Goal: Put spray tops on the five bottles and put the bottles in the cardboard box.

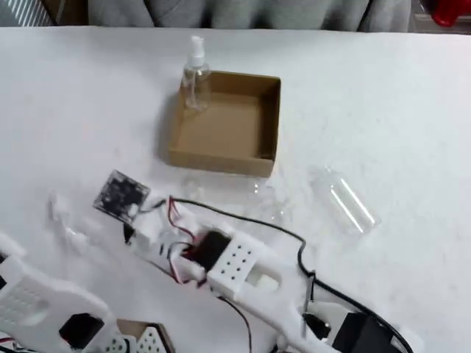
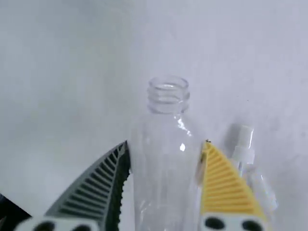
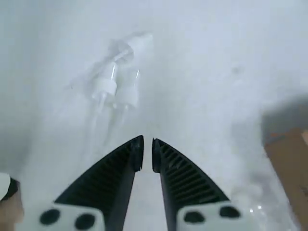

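My left gripper [image 2: 166,154] is shut on a clear bottle [image 2: 167,94] with an open neck, held between its grey and yellow fingers; a white spray top [image 2: 240,142] lies on the table just beside it. My right gripper [image 3: 147,154] is shut with nothing in it, low over the table, with a few spray tops [image 3: 113,82] lying just ahead. In the high view these spray tops [image 1: 66,224] are at the left. The cardboard box [image 1: 221,158] holds one upright bottle with a spray top [image 1: 196,77] in its back left corner. Another clear bottle [image 1: 344,200] lies to its right.
The right arm [image 1: 243,265] stretches from the lower right across the table's front, trailing a black cable [image 1: 294,239]. The left arm's white body [image 1: 44,305] is at the lower left. More clear bottles [image 1: 268,200] lie faintly in front of the box. A cardboard edge [image 3: 288,163] is close by.
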Robot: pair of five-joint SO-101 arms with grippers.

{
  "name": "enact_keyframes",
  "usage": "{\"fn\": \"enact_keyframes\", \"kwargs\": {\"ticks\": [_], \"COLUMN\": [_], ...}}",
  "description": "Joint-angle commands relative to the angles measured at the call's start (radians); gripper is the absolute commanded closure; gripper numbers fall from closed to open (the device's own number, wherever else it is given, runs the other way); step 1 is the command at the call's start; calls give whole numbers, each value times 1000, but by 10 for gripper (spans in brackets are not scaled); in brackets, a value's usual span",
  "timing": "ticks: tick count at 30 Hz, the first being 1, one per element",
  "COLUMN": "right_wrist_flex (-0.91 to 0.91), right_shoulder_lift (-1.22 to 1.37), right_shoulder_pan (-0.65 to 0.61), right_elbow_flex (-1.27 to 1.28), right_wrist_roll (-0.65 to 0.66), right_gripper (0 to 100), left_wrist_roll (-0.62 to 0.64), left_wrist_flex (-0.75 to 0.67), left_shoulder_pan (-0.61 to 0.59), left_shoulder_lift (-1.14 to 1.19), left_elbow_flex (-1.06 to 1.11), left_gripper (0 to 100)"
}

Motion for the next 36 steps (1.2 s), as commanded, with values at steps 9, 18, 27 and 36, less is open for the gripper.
{"fn": "enact_keyframes", "kwargs": {"ticks": [9,18,27,36], "right_wrist_flex": [193,128,82,-77], "right_shoulder_lift": [71,407,458,473], "right_shoulder_pan": [-128,-226,-199,-73], "right_elbow_flex": [-311,-411,-440,-431], "right_wrist_roll": [5,3,2,-101], "right_gripper": [981,981,902,922], "left_wrist_roll": [-31,-31,-32,-32], "left_wrist_flex": [15,14,14,14], "left_shoulder_pan": [-61,-54,-36,-41], "left_shoulder_lift": [-73,-71,-71,-71], "left_elbow_flex": [-52,-52,-52,-52], "left_gripper": [980,980,980,980]}}
